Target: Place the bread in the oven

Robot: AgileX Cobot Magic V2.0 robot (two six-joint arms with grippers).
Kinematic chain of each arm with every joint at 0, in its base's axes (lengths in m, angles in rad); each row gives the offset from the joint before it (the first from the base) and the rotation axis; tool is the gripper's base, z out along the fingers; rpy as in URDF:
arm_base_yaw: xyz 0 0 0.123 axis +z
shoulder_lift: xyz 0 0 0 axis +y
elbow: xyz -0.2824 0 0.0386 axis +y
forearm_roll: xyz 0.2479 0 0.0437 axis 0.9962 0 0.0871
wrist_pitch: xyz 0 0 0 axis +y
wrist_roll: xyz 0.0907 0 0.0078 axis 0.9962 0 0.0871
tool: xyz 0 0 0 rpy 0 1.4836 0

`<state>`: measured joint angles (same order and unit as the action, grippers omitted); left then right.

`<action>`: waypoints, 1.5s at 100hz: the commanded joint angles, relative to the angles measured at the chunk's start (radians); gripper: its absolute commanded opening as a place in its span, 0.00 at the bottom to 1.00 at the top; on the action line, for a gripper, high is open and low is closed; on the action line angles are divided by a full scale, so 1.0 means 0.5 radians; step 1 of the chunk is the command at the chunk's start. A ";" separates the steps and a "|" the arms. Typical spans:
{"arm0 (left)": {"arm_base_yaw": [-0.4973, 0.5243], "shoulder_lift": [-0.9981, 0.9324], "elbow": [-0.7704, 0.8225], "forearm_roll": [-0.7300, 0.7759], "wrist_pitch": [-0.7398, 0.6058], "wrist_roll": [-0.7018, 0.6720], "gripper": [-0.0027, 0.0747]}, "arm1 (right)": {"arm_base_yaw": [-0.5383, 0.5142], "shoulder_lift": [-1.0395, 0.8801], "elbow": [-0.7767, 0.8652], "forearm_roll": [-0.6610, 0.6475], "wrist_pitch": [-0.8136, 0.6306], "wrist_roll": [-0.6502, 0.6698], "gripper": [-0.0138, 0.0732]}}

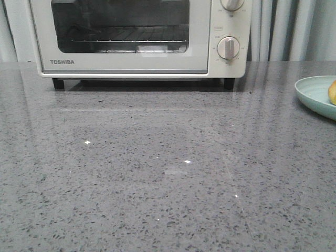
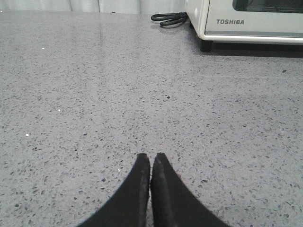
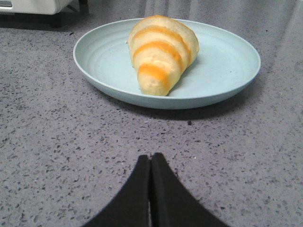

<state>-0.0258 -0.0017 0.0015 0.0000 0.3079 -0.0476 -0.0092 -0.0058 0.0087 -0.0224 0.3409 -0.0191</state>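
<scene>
You've got the cream-white boxy Toshiba toaster oven (image 1: 139, 37) at the far edge of the grey speckled stone desk (image 1: 157, 173), toward the far left. Its glass-windowed door is closed, the wire rack shows through the glass, and two round knobs sit on its right panel. It stands on black feet.

The golden-brown croissant-like bread roll with paler cream bands (image 3: 162, 52) lies on the pale blue round plate (image 3: 227, 66). That plate sits at the desk's right edge, well apart from the oven; in the front view you only see a slice of plate (image 1: 315, 94) and a sliver of the roll (image 1: 332, 92).

Left claw (image 2: 151, 163): black fingers pressed together, tips meeting, holding nothing, low over bare desk. A coiled black cable (image 2: 169, 19) lies on the desk just beside the oven's left side.

Right claw (image 3: 151, 162): black fingers likewise pinched closed, holding nothing, low over the desk, pointing at the plate, near it but not touching.

Pale curtains (image 1: 294, 29) hang behind the desk.
</scene>
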 commanded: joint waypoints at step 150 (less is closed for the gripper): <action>-0.013 -0.055 0.043 -0.172 -0.540 -0.008 0.01 | 0.003 -0.045 0.051 0.045 -1.515 -0.002 0.07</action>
<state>-0.0258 -0.0017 0.0015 -0.0632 0.1388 -0.0476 -0.0092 -0.0058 0.0105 0.0000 -0.2666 -0.0191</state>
